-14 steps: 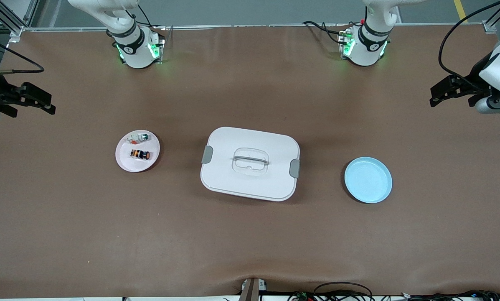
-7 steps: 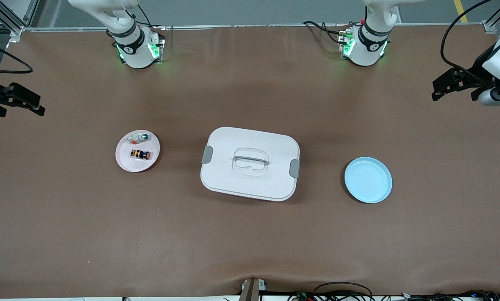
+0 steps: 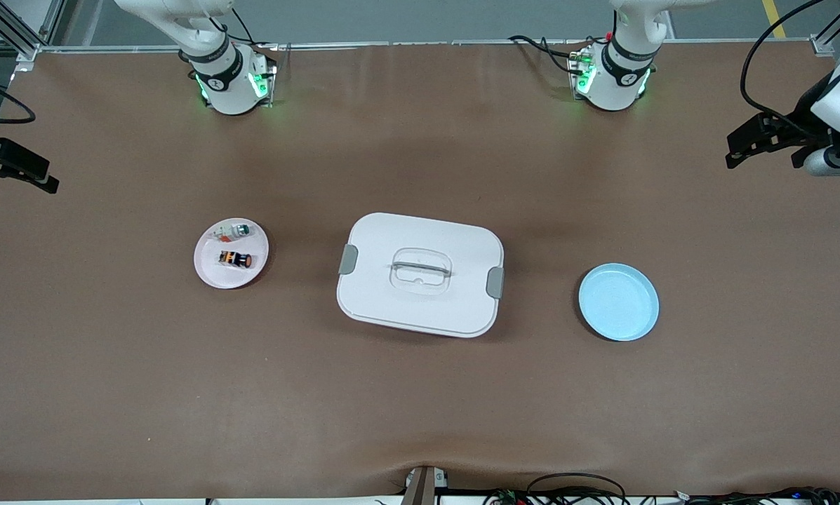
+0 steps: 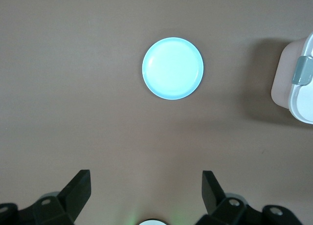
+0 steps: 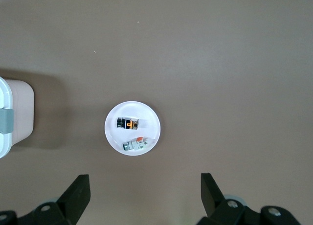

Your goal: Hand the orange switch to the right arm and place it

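Front view: orange switch (image 3: 236, 259) on white plate (image 3: 212, 273)

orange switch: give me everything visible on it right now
The orange switch is a tiny black cylinder with a tan-orange band around its body and a round orange cap on one end. It lies on its side on the small white plate, toward the right arm's end of the table, apart from the white switch on the same plate and nearer the front camera than it. Neither pincer touches it; the right wrist view shows the band.
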Robot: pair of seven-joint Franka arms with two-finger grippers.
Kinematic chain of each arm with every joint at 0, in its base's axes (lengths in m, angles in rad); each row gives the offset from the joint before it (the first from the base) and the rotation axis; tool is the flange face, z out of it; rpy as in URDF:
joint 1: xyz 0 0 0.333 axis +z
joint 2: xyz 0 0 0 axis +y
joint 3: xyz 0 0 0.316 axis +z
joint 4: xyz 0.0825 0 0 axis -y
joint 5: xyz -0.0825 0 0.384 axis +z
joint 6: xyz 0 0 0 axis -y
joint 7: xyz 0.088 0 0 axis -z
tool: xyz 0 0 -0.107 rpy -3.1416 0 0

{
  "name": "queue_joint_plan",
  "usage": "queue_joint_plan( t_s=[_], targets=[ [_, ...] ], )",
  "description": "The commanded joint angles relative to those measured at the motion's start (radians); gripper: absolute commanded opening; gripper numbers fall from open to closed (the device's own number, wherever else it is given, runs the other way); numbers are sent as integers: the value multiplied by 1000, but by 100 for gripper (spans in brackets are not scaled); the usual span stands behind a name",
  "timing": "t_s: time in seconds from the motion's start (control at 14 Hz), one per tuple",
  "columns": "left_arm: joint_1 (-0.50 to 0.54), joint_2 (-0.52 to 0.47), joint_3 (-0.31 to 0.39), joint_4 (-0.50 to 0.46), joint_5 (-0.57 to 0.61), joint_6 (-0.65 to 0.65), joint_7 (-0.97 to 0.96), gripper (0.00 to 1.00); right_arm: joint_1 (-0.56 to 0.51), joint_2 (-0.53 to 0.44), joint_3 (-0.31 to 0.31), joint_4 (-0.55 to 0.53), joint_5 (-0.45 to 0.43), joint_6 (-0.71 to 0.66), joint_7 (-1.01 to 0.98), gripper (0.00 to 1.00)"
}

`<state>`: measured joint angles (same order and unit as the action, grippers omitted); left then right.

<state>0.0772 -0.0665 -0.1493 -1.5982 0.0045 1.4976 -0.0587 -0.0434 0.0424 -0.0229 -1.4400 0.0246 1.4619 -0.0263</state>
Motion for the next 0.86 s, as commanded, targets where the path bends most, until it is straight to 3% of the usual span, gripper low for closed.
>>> queue_joint_plan(
  t_s=[0.0,0.79],
  targets=[
    [4,-7,2,12,-8,-13,25,100,-19,-30,9,-30,18,-12,14,100],
    [6,1,5,34,-3,-22,16,100,-49,-30,9,-34,32,-5,11,100]
  ],
)
